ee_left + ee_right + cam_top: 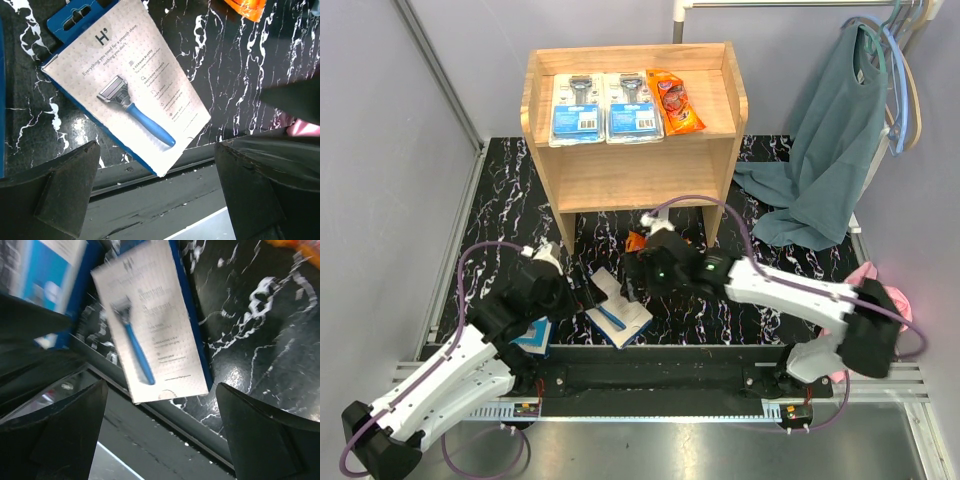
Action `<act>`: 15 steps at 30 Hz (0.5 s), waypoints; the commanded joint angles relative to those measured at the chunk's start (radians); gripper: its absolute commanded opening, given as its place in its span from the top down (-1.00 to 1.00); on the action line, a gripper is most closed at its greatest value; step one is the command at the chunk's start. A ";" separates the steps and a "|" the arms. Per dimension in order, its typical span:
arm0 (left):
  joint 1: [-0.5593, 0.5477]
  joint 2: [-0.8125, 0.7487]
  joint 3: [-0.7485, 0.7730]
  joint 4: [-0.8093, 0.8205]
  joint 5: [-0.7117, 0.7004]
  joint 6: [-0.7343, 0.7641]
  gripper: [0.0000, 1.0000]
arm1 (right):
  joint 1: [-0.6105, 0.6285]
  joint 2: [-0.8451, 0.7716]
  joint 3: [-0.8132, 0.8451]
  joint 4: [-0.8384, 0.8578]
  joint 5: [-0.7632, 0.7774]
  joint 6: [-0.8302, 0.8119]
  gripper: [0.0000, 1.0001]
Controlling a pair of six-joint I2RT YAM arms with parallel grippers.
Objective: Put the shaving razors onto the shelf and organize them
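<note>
Three packs left on the table, both arms over the white box

Three packs already lay on the shelf (640, 172) top tier: two blister packs (575, 108) (633, 106) and one orange packet (674, 100). In front of the shelf, toward the arm bases, lay a white box (620, 312) flat and face up, its long axis skewed to the shelf's front edge. The left gripper (582, 295) hung just to the left of it. The right gripper (638, 275) hung just on its shelf side. Both had jaws spread wide and held nothing. Both were near, with the box framed between the fingers in each wrist view; the left looked a touch better lined up, so likely its pick. A second box (533, 338) sat partly under the left arm, farther from the shelf. Another orange packet (635, 241) lay nearer the shelf's foot, by the right wrist. Both arms reached forward and low, wrists pitched down.
</note>
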State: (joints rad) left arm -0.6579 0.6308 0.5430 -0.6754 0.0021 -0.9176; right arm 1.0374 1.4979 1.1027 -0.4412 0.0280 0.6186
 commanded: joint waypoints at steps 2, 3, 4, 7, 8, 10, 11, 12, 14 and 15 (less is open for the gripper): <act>0.001 0.035 0.035 0.143 -0.022 -0.055 -0.98 | 0.000 -0.309 -0.107 0.018 0.223 0.131 -0.99; 0.001 0.046 0.034 0.183 -0.021 -0.081 -0.96 | -0.002 -0.345 -0.125 0.019 0.242 0.144 -1.00; 0.000 0.073 0.034 0.203 -0.022 -0.093 -0.94 | -0.002 -0.414 -0.162 0.021 0.260 0.164 -0.99; -0.002 0.153 0.044 0.267 -0.024 -0.139 -0.90 | -0.002 -0.519 -0.219 0.022 0.319 0.190 -0.99; -0.005 0.176 0.057 0.278 -0.033 -0.148 -0.90 | 0.000 -0.536 -0.230 0.021 0.332 0.193 -0.99; -0.026 0.237 0.069 0.309 -0.053 -0.190 -0.90 | -0.002 -0.570 -0.253 0.016 0.348 0.207 -0.99; -0.055 0.254 0.083 0.316 -0.086 -0.207 -0.90 | -0.002 -0.579 -0.259 0.007 0.352 0.211 -0.99; -0.071 0.273 0.090 0.335 -0.105 -0.245 -0.90 | -0.002 -0.587 -0.265 0.006 0.355 0.216 -0.99; -0.115 0.326 0.104 0.362 -0.146 -0.285 -0.89 | 0.000 -0.607 -0.277 0.001 0.368 0.224 -0.99; -0.132 0.343 0.106 0.397 -0.161 -0.331 -0.89 | -0.002 -0.619 -0.280 -0.002 0.371 0.224 -1.00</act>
State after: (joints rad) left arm -0.7288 0.9230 0.5846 -0.4301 -0.0536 -1.1126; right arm 1.0351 0.9157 0.8368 -0.4408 0.3248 0.8074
